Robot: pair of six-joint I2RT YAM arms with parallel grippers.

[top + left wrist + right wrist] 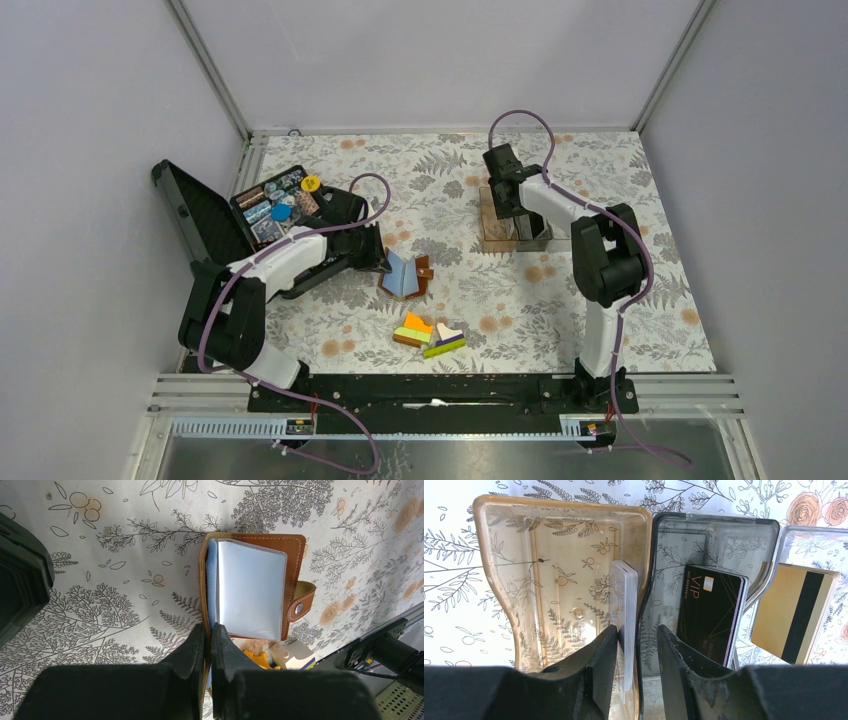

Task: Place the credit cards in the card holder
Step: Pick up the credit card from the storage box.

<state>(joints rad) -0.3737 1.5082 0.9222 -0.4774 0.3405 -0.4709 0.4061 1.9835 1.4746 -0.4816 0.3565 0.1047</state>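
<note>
Now the right gripper [636,630] is hovering half-open astride the upright grey credit cards [625,595], their faces lying flat to its jaws against the amber box [509,555] wall, while the left gripper [210,630] is pinching the card holder [292,555] open, well apart at mid-table.

From above the light is even and soft; the worktop [670,300] is sharp throughout, with only faint shadows. In the left wrist view a grey shadow band crosses the far worktop, the clear sleeve [250,595] of the card holder [292,550] shows a pale sheen, and the left hand [209,629] is a dark, soft-edged mass. In the right wrist view the far left worktop is washed out white, the clear boxes [559,535] carry reflections, and the right hand [638,632] is dark and blurred
</note>
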